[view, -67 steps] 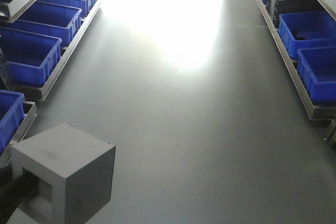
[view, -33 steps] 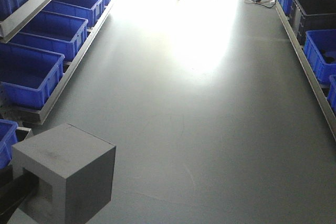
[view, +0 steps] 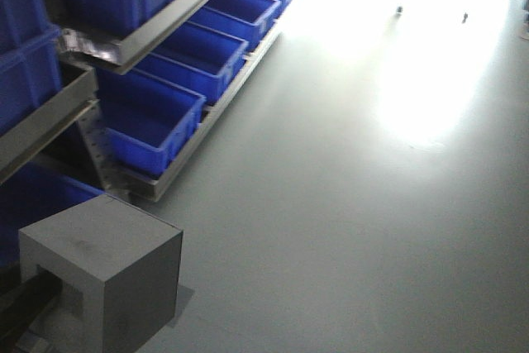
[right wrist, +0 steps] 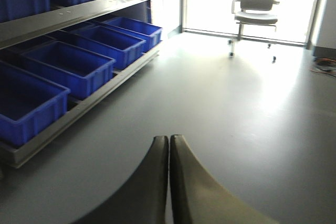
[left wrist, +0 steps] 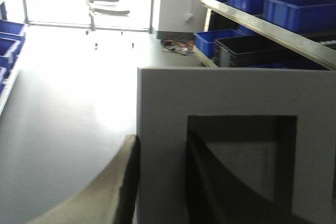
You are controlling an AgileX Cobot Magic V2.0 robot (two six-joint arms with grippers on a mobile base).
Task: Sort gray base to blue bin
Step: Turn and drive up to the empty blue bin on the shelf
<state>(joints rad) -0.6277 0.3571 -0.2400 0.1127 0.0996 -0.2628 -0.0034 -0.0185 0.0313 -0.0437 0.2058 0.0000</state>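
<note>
Glossy floor [view: 347, 204], shelved blue bin [view: 140, 121]; left jaws clamp gray base [view: 99, 279]; right jaws pressed together.

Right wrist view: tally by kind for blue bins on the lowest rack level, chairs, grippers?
blue bins, lowest level: 4
office chair: 1
right gripper, shut, empty: 1
Total: 6

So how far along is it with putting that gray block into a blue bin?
Pick-up looks done: the left claw grips the gray base, one finger in its recess, one outside. In hand: the block is held up near the rack. Left: dropping it into a blue bin. The right claw is shut, holding nothing.
</note>
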